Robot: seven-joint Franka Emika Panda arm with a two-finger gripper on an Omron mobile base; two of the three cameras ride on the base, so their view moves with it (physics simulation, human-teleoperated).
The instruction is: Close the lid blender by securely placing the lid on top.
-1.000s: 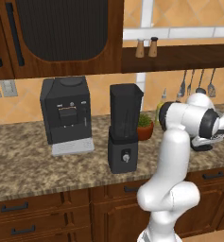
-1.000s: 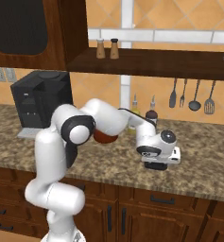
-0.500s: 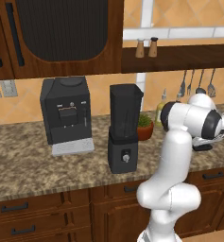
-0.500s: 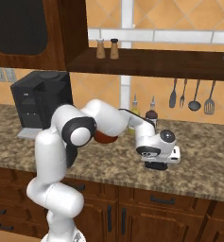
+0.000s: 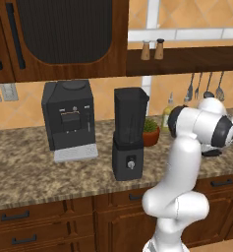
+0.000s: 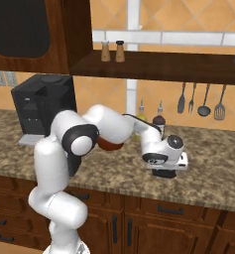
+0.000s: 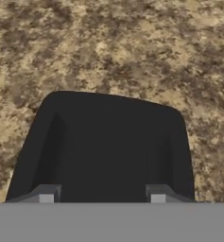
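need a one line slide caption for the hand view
Gripper closed on the black blender lid, which lies on the speckled granite counter.

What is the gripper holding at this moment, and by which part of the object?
The gripper is shut on the lid, which lies flat on the counter. Its fingertips sit on either side of the lid's raised middle.

Robot's a glossy white arm point(image 6: 64, 163), all fat rounded tube segments stacked like sausages, with dark grey discs capping the joints. The disc nearest the coffee machine point(image 6: 42, 101) is dark with a lighter grey hub in the middle. A thin black strip runs along the forearm toward the wrist. The hand end is a white blocky housing with a dark underside, and the finger tips point(image 7: 46, 194) are small, grey and squarish.
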